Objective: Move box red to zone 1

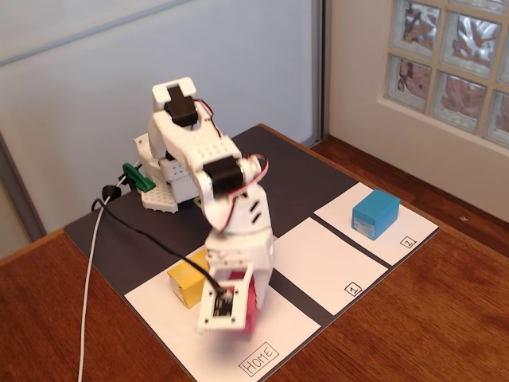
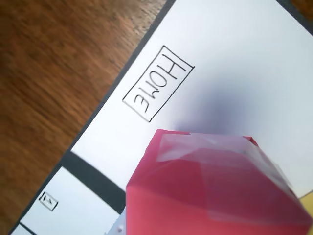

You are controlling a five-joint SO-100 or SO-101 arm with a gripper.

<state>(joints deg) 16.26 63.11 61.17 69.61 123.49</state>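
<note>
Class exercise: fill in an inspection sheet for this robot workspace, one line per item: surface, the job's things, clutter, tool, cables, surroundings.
Surface: dark mat on a wooden table.
Job's things: red box at the tool, above the HOME sheet; zone 1 sheet bare.
Clutter: yellow box on HOME sheet; blue box on zone 2 sheet.
Tool: tool around the red box; its grip is hidden.
Cables: white cable and black cable cross the mat.
Surroundings: glass-block window, pale wall.
</note>
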